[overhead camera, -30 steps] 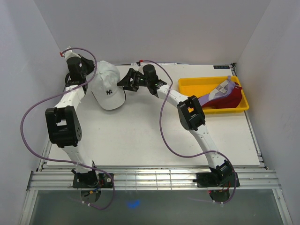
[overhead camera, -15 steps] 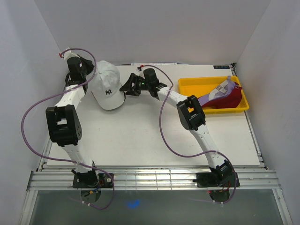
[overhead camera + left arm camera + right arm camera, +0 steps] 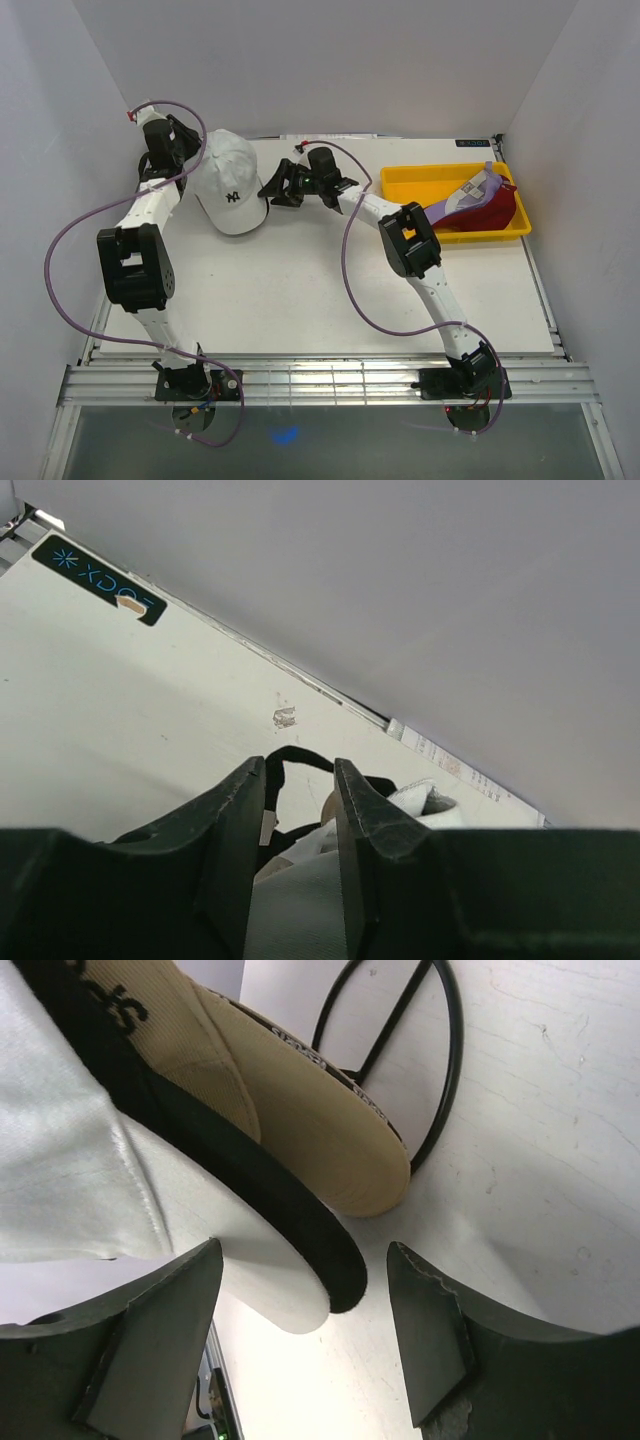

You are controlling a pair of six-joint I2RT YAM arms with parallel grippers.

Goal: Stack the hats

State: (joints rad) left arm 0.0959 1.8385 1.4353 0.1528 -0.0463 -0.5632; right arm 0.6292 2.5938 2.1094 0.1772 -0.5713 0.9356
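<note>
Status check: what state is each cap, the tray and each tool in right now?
white cap: on top of the stack
black cap: under the white, brim showing
tan cap: under the black, brim showing
yellow tray: holding two caps
red cap: in the tray, not stacked yet
purple cap: in the tray, on the red cap
left tool: open, white fabric between jaws
right tool: open, holding nothing

Five caps (image 3: 232,185), one tray (image 3: 430,172)

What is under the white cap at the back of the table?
Under the white cap, the right wrist view shows a black brim and, below it, a tan brim. Their crowns are covered, so anything else under them cannot be seen.
</note>
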